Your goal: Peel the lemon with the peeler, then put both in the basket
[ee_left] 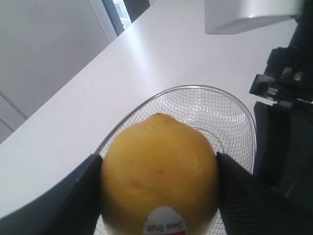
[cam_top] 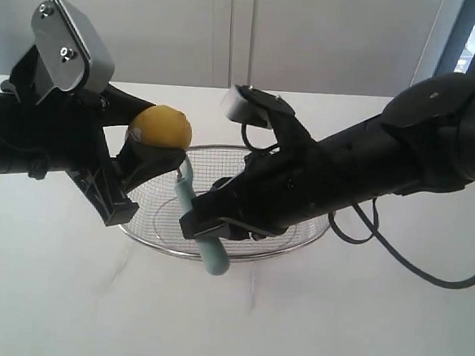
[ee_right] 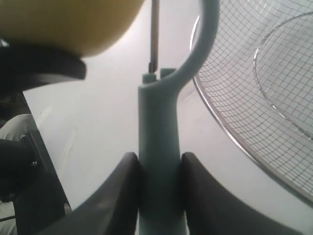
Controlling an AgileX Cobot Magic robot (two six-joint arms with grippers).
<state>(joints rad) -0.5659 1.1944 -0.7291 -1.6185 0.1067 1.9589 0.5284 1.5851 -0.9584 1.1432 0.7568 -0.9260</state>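
the left hand (cam_top: 145,136) is clenched on the small round yellow lemon (cam_top: 163,125), holding it in the air over the left edge of the shallow oval silver wire-mesh basket (cam_top: 158,209). the right hand (cam_top: 218,225) grasps the slim teal-handled peeler (cam_top: 213,256) by its handle, roughly upright, with its curved head just under the lemon; whether they touch cannot be told. the basket sits on the white desk (cam_top: 308,330).

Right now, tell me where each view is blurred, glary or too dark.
Exterior view: both arms read near-black against the bright white table, detail lost. Left wrist view: lemon fairly sharp, glare on the basket mesh. Right wrist view: the peeler handle and lemon look soft; mesh is crisper.
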